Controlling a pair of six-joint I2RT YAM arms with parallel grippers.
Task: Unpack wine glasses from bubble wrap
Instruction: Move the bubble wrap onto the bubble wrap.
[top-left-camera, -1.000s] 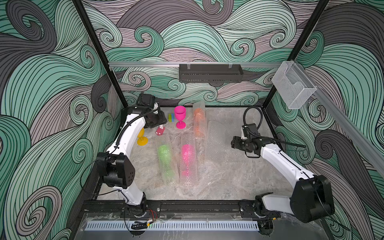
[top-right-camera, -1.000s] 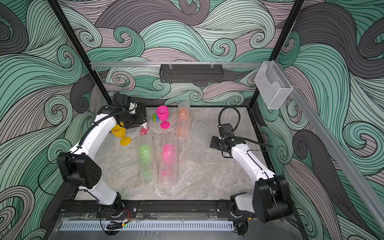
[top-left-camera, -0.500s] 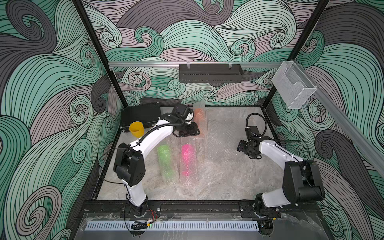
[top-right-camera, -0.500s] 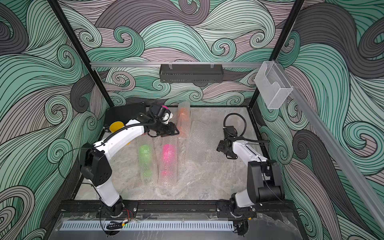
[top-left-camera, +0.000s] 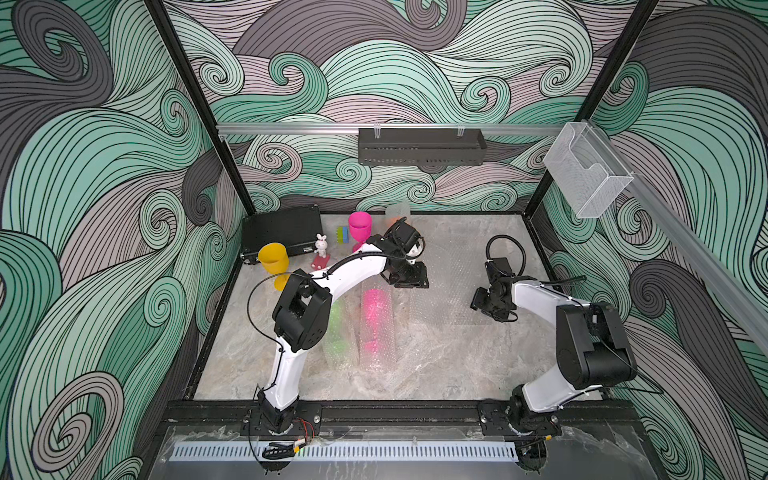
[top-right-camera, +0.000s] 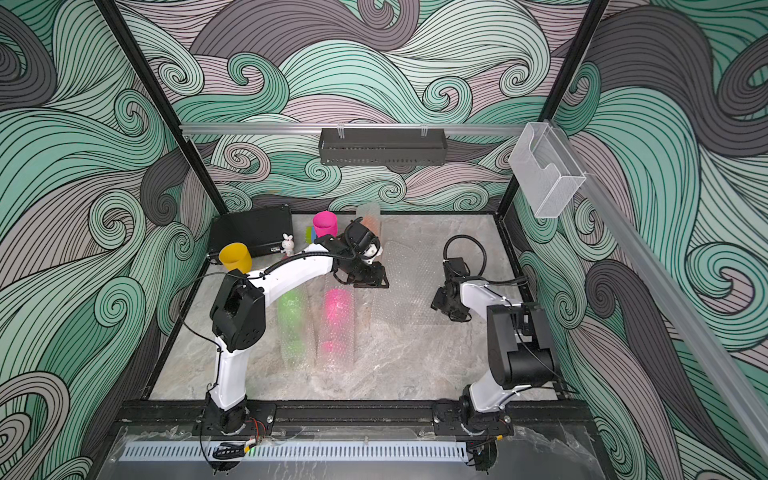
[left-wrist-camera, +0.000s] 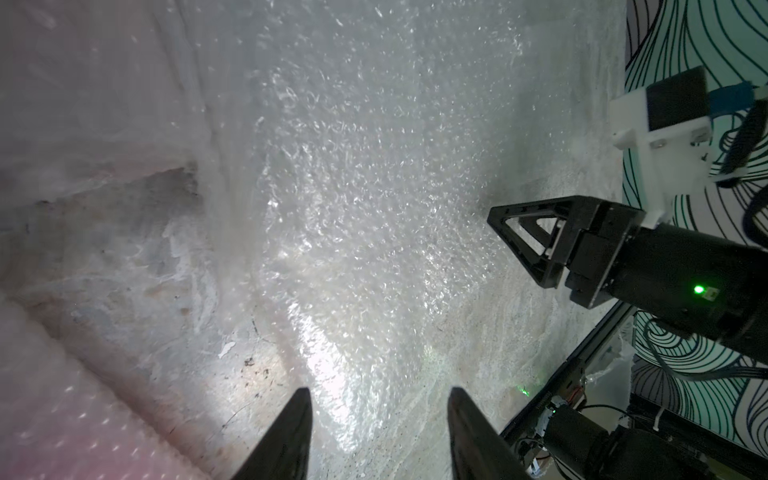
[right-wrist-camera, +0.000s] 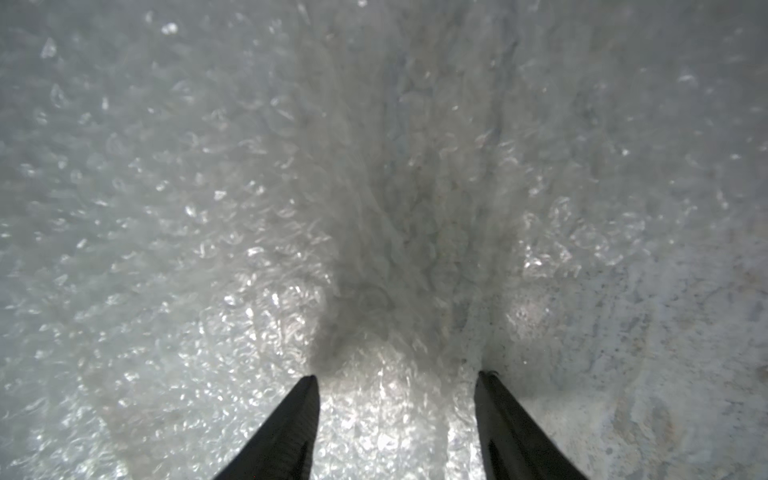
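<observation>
Grey marbled table (top-left-camera: 436, 374) inside a black-framed cell; the walls (top-left-camera: 104, 166) carry teal, mauve and grey swirls. On the back wall we note a rail (top-left-camera: 291, 129) carrying a black tray (top-left-camera: 422, 146), and a clear box (top-left-camera: 586, 178) hangs at upper right. A black case (top-left-camera: 282, 232) lies in the table's upper-left corner, with a rabbit (top-left-camera: 321, 245) just beside it. The yellow goblet (top-left-camera: 273, 258) and pink goblet (top-left-camera: 360, 226) stand upright and unwrapped near the case. At centre we see whitish, dimpled wrap rolls lying side by side: the green tube (top-left-camera: 337, 328) and the pink tube (top-left-camera: 374, 316). The orange tube (top-right-camera: 372, 222) runs beneath the left gripper (top-left-camera: 409, 278). A flat sheet (top-left-camera: 449, 291) lies to their right. The left gripper's jaws are apart and empty. The right gripper (top-left-camera: 482, 300) also has its jaws apart, tips down on the flat sheet, which puckers between them.
</observation>
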